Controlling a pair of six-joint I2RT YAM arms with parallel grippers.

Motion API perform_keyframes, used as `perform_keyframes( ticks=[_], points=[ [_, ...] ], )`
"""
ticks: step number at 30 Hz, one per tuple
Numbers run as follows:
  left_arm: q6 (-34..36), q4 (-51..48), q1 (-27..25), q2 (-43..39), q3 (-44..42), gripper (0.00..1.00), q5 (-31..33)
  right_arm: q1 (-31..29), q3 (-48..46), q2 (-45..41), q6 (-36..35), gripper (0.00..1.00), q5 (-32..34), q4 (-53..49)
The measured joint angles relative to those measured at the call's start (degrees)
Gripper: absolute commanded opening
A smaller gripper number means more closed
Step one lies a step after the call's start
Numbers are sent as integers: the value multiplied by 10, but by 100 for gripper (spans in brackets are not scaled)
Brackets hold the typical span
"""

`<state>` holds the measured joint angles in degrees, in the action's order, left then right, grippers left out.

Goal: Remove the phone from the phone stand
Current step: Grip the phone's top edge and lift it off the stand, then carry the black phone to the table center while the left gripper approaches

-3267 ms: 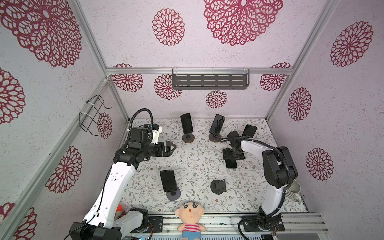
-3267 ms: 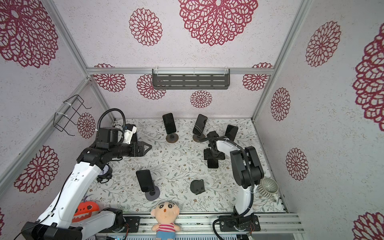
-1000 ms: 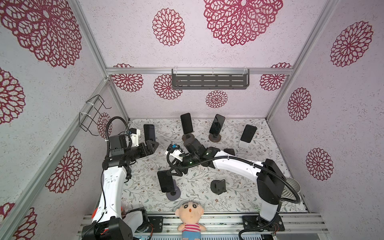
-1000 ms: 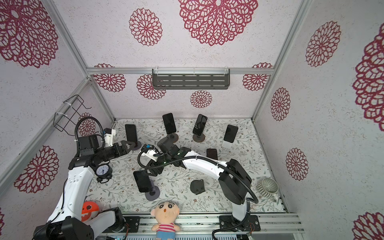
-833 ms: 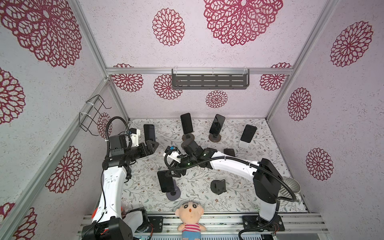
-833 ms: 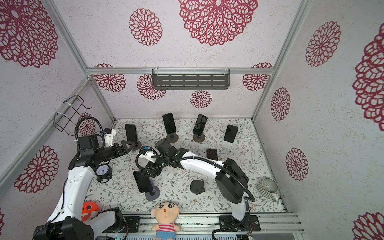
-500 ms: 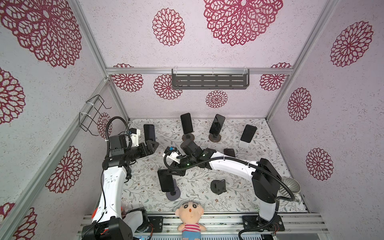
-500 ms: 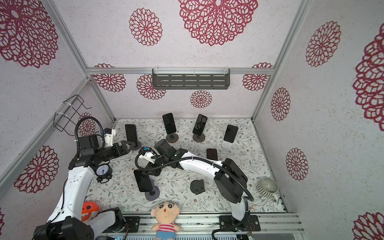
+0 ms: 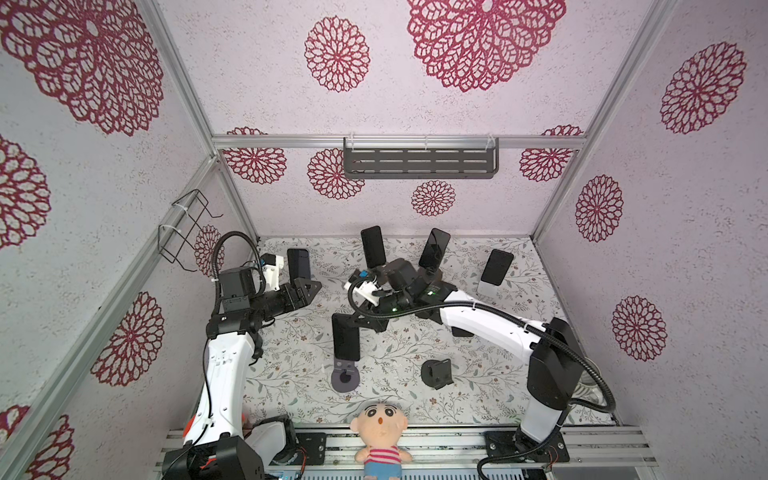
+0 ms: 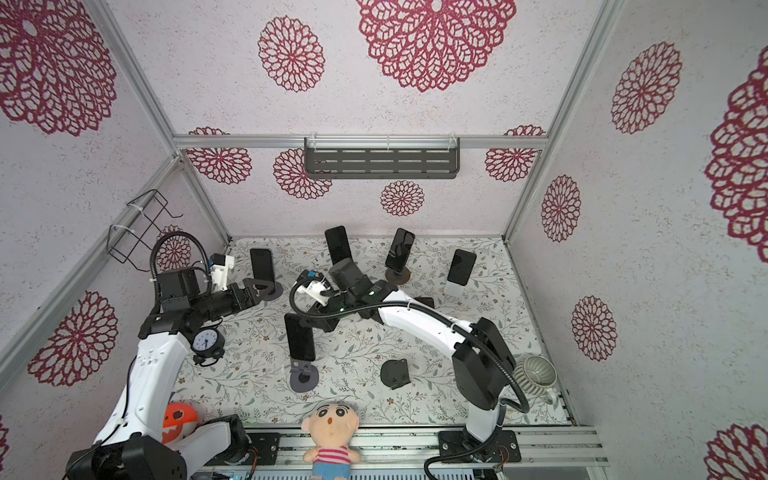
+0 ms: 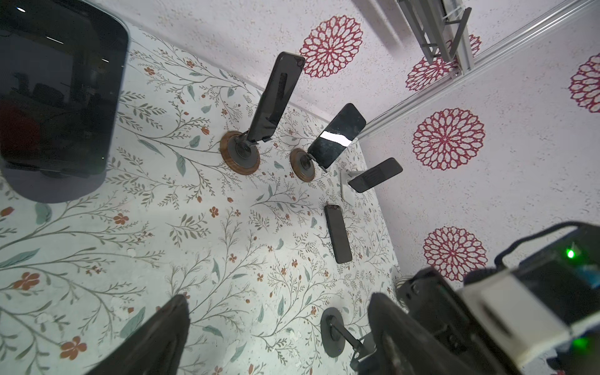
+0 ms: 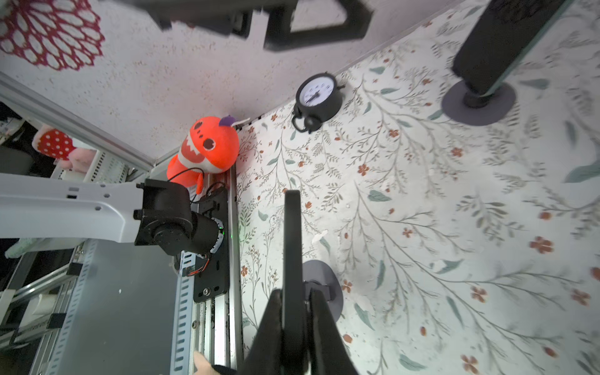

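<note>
Since a second ago my right gripper has pinched the phone by its top edge; the phone sits at twelve o'clock of the phone stand. At ten o'clock my left gripper stays spread.

Bare floor between round stand base and black wedge stand; doll at front edge.

The phone sits between the right gripper's fingers, with the stand just below. Ahead of the gripper lie a clock and, farther off, a toy.
</note>
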<state>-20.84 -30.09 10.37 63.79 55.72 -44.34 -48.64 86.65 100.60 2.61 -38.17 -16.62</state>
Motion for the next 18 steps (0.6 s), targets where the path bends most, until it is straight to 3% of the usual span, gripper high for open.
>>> perform_keyframes(
  ticks=[12,18],
  points=[
    [-1,73,-170,37,3,86,-3,142,2,-82,-42,4,-41,-101],
    [28,107,-222,78,18,70,-27,183,6,-85,-105,2,-76,-193]
  ],
)
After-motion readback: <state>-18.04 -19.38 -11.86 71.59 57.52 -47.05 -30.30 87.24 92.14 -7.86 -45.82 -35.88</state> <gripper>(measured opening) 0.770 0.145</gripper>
